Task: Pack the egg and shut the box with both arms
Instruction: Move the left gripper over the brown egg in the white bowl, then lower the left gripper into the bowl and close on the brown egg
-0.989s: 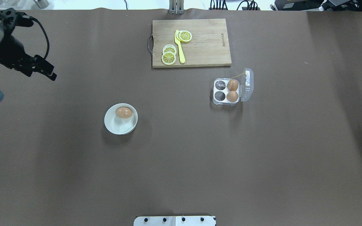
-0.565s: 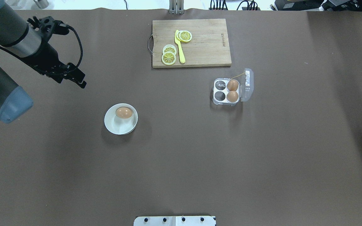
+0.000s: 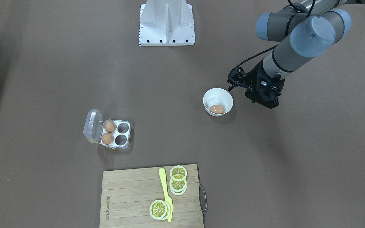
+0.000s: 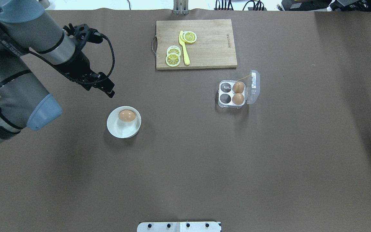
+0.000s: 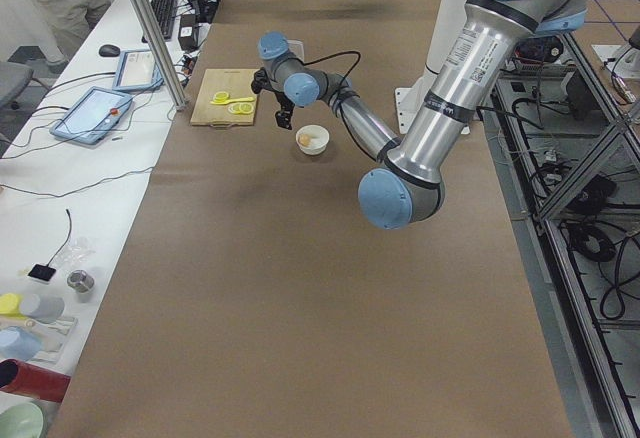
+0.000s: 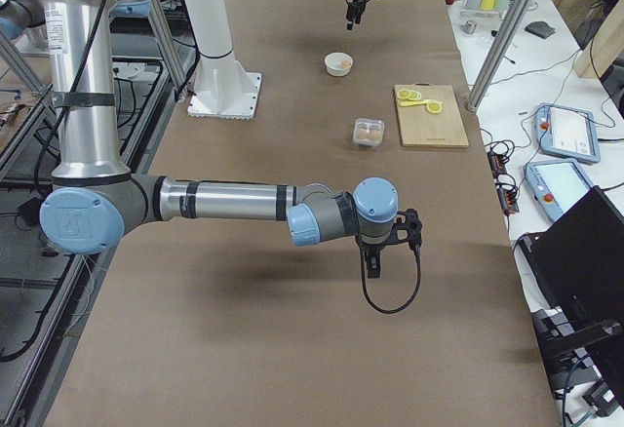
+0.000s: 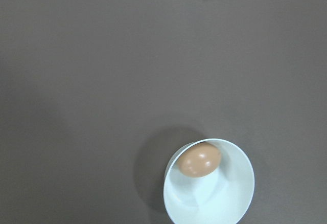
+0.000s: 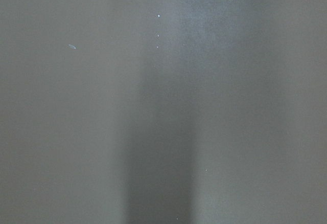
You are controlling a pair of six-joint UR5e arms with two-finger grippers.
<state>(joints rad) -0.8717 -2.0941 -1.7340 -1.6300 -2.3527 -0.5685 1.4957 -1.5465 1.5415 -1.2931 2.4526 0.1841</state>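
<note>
Left claw is hovering just beside the white bowl, and it's open, but can't tell if the right claw is clenched or released. The egg is sitting in that bowl, well apart from the box lying open on the tabletop.

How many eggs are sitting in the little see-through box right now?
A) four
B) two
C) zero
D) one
B: the box holds two brown eggs in the cups next to its open lid, while its other two cups are empty.
</note>
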